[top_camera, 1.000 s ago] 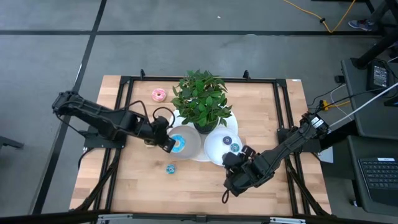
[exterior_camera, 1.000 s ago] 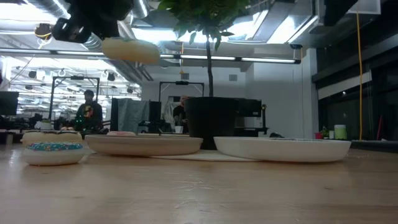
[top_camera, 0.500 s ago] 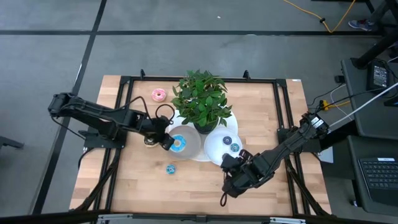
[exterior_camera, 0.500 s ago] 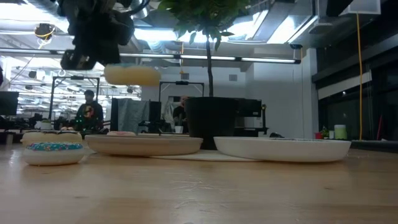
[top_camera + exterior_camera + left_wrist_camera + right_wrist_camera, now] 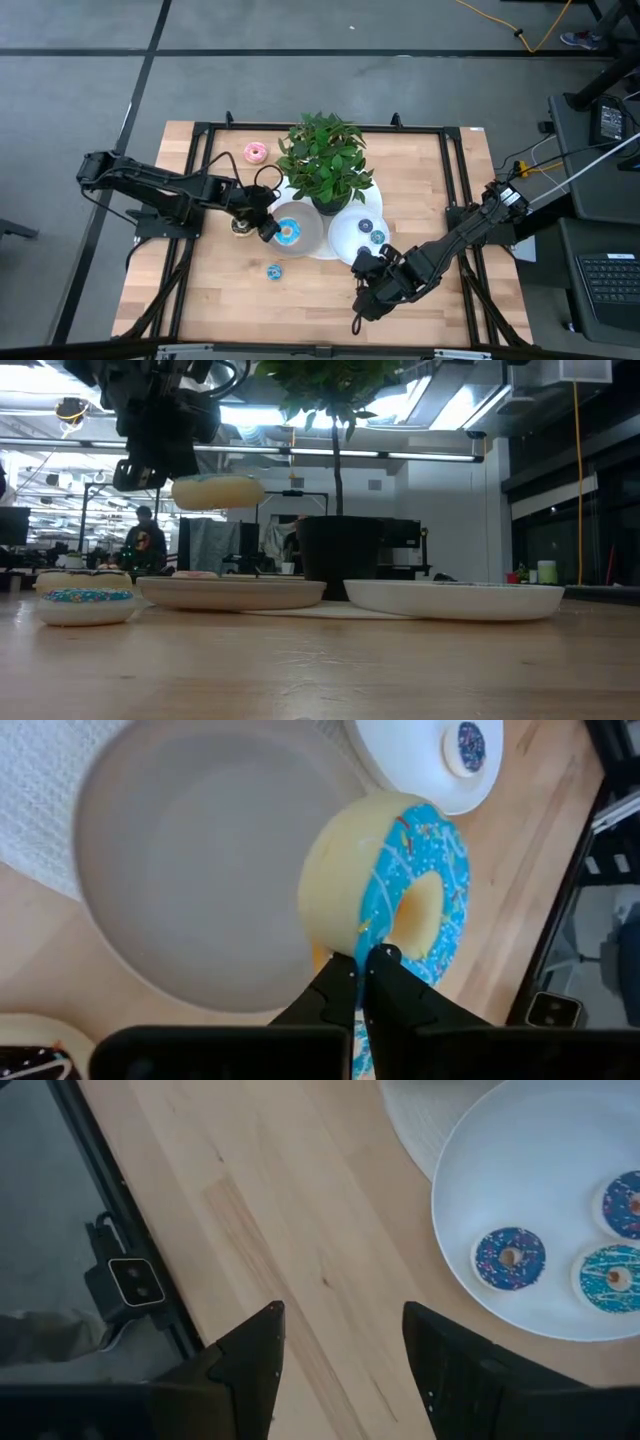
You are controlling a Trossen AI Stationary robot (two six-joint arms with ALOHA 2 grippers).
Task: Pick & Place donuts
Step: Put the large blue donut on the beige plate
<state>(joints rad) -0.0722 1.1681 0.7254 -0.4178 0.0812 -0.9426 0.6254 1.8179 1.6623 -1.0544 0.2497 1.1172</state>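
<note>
My left gripper is shut on a donut with light blue icing and sprinkles, held over the grey plate. In the low view the donut hangs well above that plate. My right gripper stands open over bare wood near the front edge, beside the white plate, which holds three iced donuts. A mini blue donut lies on the table, a pink donut at the far left. A dark-iced donut lies beside the grey plate. My left gripper pinches the donut's outer rim between its two fingertips, at one spot on the ring's edge. The fingers slant down from the table's left side. The donut is lifted clear, about level with its icing up, over the grey plate.
A potted plant stands behind the two plates at the table's middle, its leaves spreading over them. A white mat lies under the plates. Black frame rails run along the table's edges. Bare wood lies along the near edge.
My left gripper has come down toward the grey plate with the blue donut and has rolled a little; the donut stays about level and clear of the plate. My right gripper has tipped slightly and stays open.
</note>
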